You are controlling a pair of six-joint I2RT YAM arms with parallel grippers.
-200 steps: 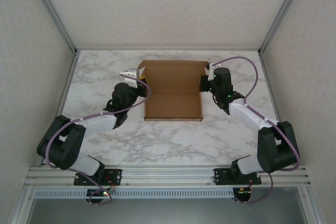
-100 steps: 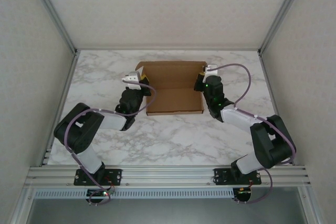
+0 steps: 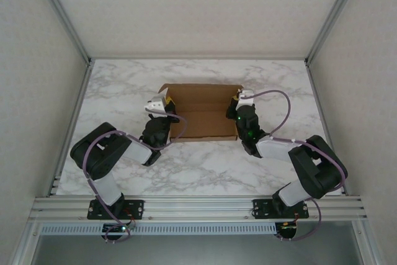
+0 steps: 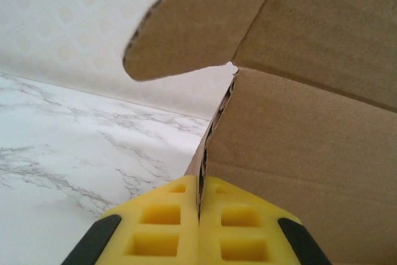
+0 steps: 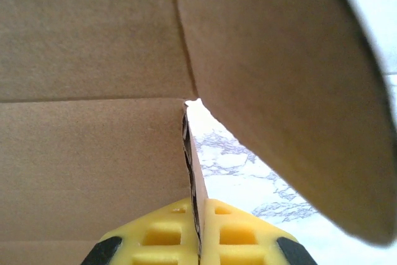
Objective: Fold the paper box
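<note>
Both arms now sit drawn back toward their bases, and the paper box [image 3: 201,111] lies nearer on the marble table [image 3: 205,159] than a second ago, its far panel tipped up. The left gripper [image 4: 200,215] and right gripper [image 5: 198,228] each pinch a side wall's edge, pads fully closed on cardboard. The step in hand looks like standing the walls up; next, probably, comes folding the far panel over without the sheet sliding.

The left arm [image 3: 115,150] and the right arm [image 3: 313,166] are both black with white parts, and a thin purple cable [image 3: 277,91] runs along each one. Little green lights [image 3: 248,133] glow on the right arm. The left gripper [image 4: 200,184] and the right gripper [image 5: 200,206] have bright yellow pads with square holes and black corners.
</note>
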